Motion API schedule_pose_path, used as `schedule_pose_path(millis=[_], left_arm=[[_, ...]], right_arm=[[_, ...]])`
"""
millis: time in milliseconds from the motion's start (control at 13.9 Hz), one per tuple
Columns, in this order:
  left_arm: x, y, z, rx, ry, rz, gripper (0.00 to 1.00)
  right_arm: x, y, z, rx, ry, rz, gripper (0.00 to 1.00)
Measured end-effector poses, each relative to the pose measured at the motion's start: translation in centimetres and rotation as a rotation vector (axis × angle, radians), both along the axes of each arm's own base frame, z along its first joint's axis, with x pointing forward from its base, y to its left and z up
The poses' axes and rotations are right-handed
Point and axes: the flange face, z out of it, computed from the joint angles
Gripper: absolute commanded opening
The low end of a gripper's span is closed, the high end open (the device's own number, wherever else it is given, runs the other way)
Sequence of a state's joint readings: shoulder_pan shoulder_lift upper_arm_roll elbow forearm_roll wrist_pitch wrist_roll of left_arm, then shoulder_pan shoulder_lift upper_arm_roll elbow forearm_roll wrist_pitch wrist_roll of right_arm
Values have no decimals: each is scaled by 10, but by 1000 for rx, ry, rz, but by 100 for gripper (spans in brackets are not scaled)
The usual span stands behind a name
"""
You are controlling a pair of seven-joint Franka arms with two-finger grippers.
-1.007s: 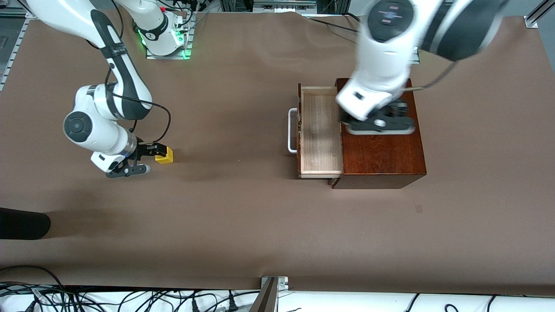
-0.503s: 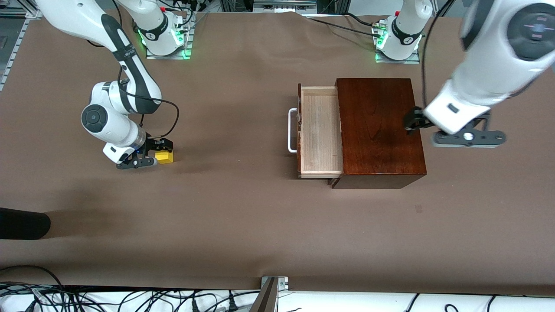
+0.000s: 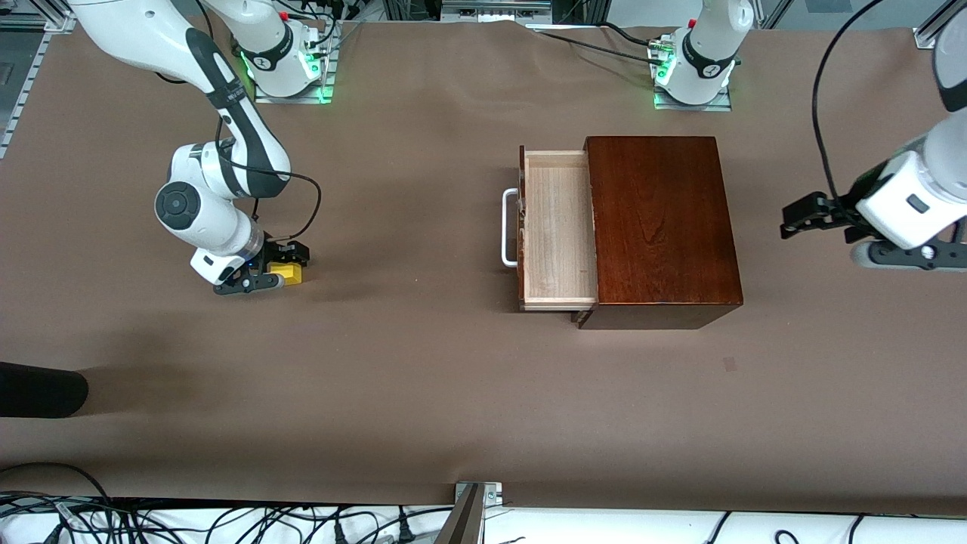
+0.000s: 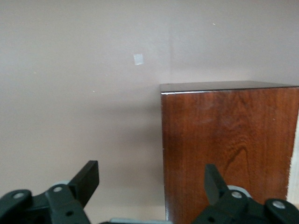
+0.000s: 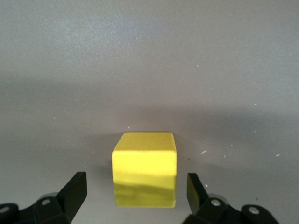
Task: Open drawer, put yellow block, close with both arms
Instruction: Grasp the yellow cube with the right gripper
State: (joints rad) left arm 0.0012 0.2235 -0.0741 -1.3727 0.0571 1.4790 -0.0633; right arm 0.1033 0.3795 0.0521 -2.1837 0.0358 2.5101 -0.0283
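Between right end effector fingers, half-hidden yellow block.

A brown table cover spans the view; tangled black cables lie along its nearest edge.

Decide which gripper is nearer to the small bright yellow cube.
Right. The right gripper is open around the small bright yellow cube on the table; the left gripper is open over the table at the left arm's end, past the glossy reddish-brown wooden box.

Yellow block flat on table nr right arm's end; drawer pulled open.
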Motion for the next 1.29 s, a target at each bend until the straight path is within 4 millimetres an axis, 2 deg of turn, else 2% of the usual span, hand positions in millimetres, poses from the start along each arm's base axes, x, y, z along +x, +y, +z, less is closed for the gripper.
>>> schedule_pose_path(millis=[144,216,360,575,791,935,1079,1151,1295], left_arm=[[-8,5,2,15,-80,10,100],[-15,7,3,12,-127,10,100],[-32,13,3,7,-165,17,100],[-45,23,6,7,-154,30,100],[-46,21,5,7,-146,27,100],[-46,23,5,7,-145,32,100],[-46,24,5,7,-145,33,100],[-46,24,5,7,-144,32,100],[-46,23,5,7,-144,31,100]], right_arm=[[0,0,-2,0,1,0,51],[0,0,-3,0,2,0,31],[-1,0,-4,0,3,0,0],[1,0,-3,1,-5,0,0],[17,3,19,4,-20,27,0],[36,9,53,2,31,53,0],[53,23,97,1,85,96,0],[59,36,118,3,86,129,0],[64,77,148,10,54,208,0]])
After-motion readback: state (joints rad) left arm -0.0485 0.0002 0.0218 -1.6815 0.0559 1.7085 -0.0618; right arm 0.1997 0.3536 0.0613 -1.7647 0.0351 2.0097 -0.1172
